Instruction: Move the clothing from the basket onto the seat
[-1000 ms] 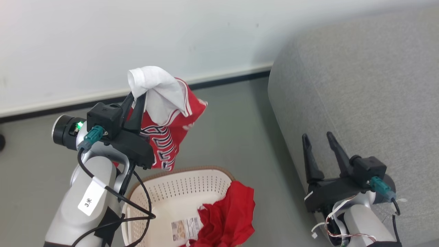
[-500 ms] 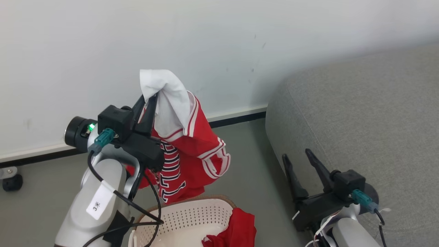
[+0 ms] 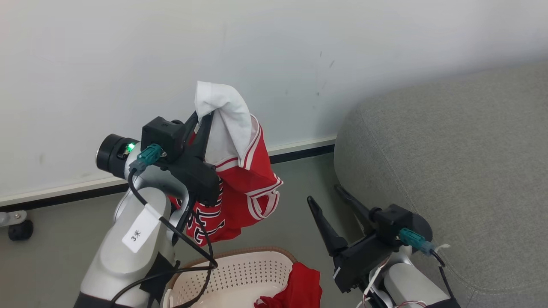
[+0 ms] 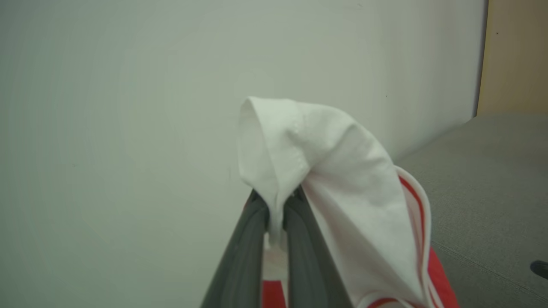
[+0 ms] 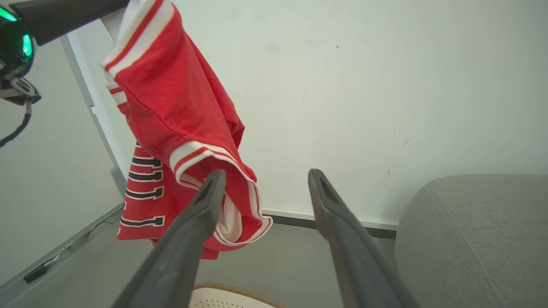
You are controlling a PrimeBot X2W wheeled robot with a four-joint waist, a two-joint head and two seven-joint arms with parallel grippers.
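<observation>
Head: my L gripper [image 3: 202, 117] pinches a red garment [image 3: 246, 188] by its white hem, held clear of the basket [image 3: 239, 273] for carrying; more clothing [image 3: 306, 285] lies inside. L wrist: fingers [image 4: 244, 256] pressed onto fabric. R wrist: R gripper [image 5: 266, 174] spread, empty, near the seat [image 5: 471, 235].

A grey floor [image 3: 299, 175] is bounded by a plain white wall [image 3: 128, 51], edged with a white-and-black skirting board [image 3: 299, 147].
</observation>
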